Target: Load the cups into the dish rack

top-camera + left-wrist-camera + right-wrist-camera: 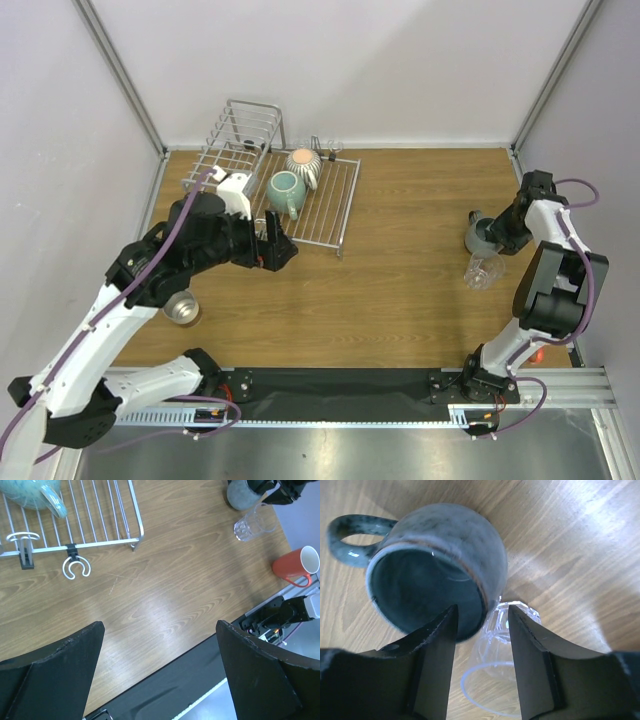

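The dish rack stands at the back left and holds a teal mug and a ribbed grey-white cup. My left gripper hovers open and empty at the rack's near edge; in the left wrist view bare table shows between its fingers, with the rack and teal mug above. My right gripper is open over a grey mug and a clear glass standing upright. The mug's wall lies between the fingers, and the left finger overlaps the mug's rim.
A grey cup stands on the table by the left arm. An orange-red mug lies near the front right edge, mostly hidden by the right arm in the top view. Enclosure walls stand close on the left, back and right.
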`<state>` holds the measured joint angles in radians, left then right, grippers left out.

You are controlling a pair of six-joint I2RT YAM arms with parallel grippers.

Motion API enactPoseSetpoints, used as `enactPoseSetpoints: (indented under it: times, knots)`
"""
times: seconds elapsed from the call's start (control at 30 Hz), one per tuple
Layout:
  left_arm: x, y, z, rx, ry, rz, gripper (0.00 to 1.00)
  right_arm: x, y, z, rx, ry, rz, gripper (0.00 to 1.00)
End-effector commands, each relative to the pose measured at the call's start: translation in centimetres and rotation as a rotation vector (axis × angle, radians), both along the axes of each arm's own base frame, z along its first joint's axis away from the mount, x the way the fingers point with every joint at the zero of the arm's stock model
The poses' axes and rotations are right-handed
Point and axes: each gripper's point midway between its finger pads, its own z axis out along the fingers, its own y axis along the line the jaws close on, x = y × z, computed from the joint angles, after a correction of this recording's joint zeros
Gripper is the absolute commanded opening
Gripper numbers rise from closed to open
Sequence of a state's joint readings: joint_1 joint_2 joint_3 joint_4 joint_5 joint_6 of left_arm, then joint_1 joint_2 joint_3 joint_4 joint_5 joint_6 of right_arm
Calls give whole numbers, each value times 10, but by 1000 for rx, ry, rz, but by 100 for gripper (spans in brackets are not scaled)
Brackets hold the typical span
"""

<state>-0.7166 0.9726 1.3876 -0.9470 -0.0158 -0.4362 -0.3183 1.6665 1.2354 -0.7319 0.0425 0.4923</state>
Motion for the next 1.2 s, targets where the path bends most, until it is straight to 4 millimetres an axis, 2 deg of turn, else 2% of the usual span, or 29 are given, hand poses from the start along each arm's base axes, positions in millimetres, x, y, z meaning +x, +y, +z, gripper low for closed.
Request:
enactPoseSetpoints:
  times: [0.0,0.1,0.27,0.37,0.4,0.47,0.6,0.63,0.73,0.77,0.8,0.87,0.9,0.93,0.97,1.0,1.03,1.07,1.1,1.13,1.17]
  knots:
    - [2,-8,15,-36,-21,-33,100,16,-4,4,-1,-37,20,50]
    - [4,-12,17,-44,-16,-39,100,18,-3,0,10,-37,23,46]
    - [9,-13,27,-65,-20,-12,100,25,-4,-3,11,-36,23,31]
    - [8,-14,30,-80,-1,-14,100,28,-4,-3,11,-36,20,19]
    - [8,-16,28,-80,15,-19,100,29,-4,-4,13,-32,19,9]
    - [7,-18,31,-99,34,-23,100,31,-3,-3,8,-33,25,0]
    - [10,-17,33,-115,94,9,100,39,4,7,-11,-54,54,0]
    - [10,-18,41,-137,98,11,100,43,5,18,-31,-80,66,0]
    - [12,-21,51,-202,145,5,100,66,27,63,-114,-184,164,0]
    - [16,-17,55,-226,160,20,100,80,45,87,-143,-245,221,0]
    - [10,-23,56,-257,212,-27,99,86,53,103,-160,-284,250,0]
    - [21,-22,61,-330,293,-2,100,97,76,143,-204,-393,324,0]
    - [14,-31,71,-412,361,-49,100,103,98,169,-216,-463,380,0]
    - [15,-36,76,-461,396,-71,100,106,118,185,-217,-518,431,0]
    - [16,-39,84,-506,400,-84,100,106,135,217,-218,-624,473,0]
    - [21,-45,101,-587,395,-83,100,102,166,232,-216,-684,557,0]
    - [19,-48,104,-621,416,-90,100,102,182,258,-225,-787,592,0]
    - [19,-51,116,-674,388,-118,100,90,200,284,-223,-874,634,0]
    - [16,-56,121,-745,461,-115,99,79,225,295,-215,-927,701,0]
    - [13,-62,108,-773,545,-132,98,72,244,316,-203,-1015,740,0]
    - [10,-64,123,-832,507,-177,98,64,256,328,-191,-1061,773,0]
